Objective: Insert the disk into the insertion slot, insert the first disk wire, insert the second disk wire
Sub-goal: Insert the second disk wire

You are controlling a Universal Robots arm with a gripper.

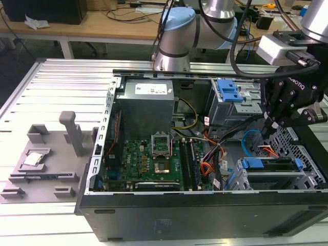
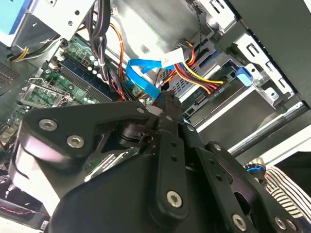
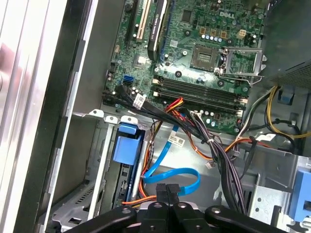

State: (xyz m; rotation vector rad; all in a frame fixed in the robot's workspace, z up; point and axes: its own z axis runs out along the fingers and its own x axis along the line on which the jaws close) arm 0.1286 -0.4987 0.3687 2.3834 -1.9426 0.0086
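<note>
The disk sits inside the insertion slot (image 1: 303, 154), a perforated silver cage at the case's front corner on the exterior view's right. Its blue carrier (image 1: 269, 164) shows at the cage's mouth, and its blue handle (image 3: 127, 145) shows in the first wrist view. A flat blue wire (image 3: 177, 175) loops just above the disk, and its loop (image 1: 250, 139) is in the exterior view too. My gripper (image 3: 167, 189) hangs over the cage, fingers pressed together on this blue wire's end (image 2: 151, 90). A red, yellow and orange wire bundle (image 2: 201, 75) runs to the disk's rear.
The green motherboard (image 1: 154, 159) lies in the case's middle, with the grey power supply (image 1: 146, 102) behind it. A taller grey bay with a blue latch (image 1: 229, 92) stands close to my gripper. Black cable bundles (image 3: 214, 141) cross nearby. A grey fixture (image 1: 46, 154) rests outside the case.
</note>
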